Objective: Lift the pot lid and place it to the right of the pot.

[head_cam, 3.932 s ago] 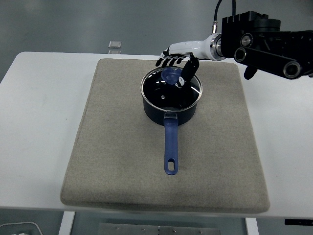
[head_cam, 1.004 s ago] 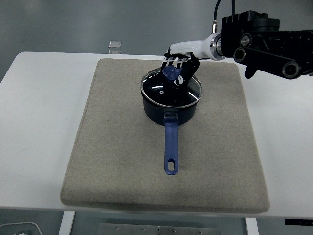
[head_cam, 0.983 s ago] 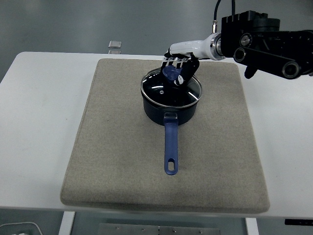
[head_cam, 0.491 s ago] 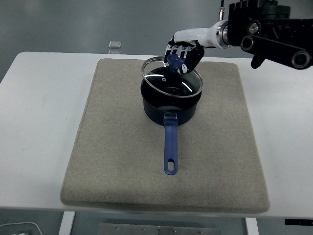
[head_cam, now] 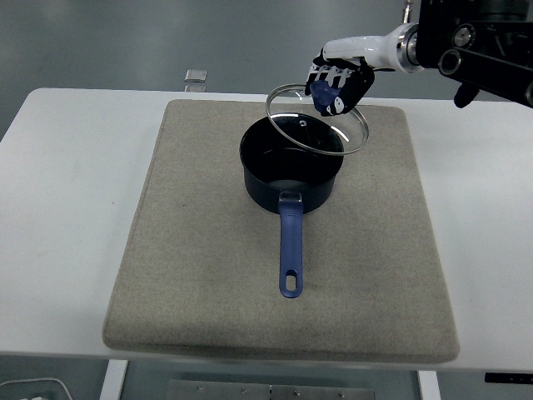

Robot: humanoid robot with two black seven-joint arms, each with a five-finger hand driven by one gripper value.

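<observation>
A dark blue pot (head_cam: 291, 172) with a long blue handle (head_cam: 290, 250) pointing toward me stands uncovered on the grey mat (head_cam: 208, 275). The round glass lid (head_cam: 317, 126) with a metal rim hangs tilted in the air above the pot's far right side. My right hand (head_cam: 336, 84) comes in from the upper right and is shut on the lid's blue knob (head_cam: 326, 98). The left arm is out of view.
The mat covers most of the white table (head_cam: 67, 208). A small clear object (head_cam: 196, 77) lies at the table's far edge. Bare mat lies to the right of the pot.
The lid sat on the pot a second ago. My right hand has lifted it off by the knob and carried it up and to the right.
</observation>
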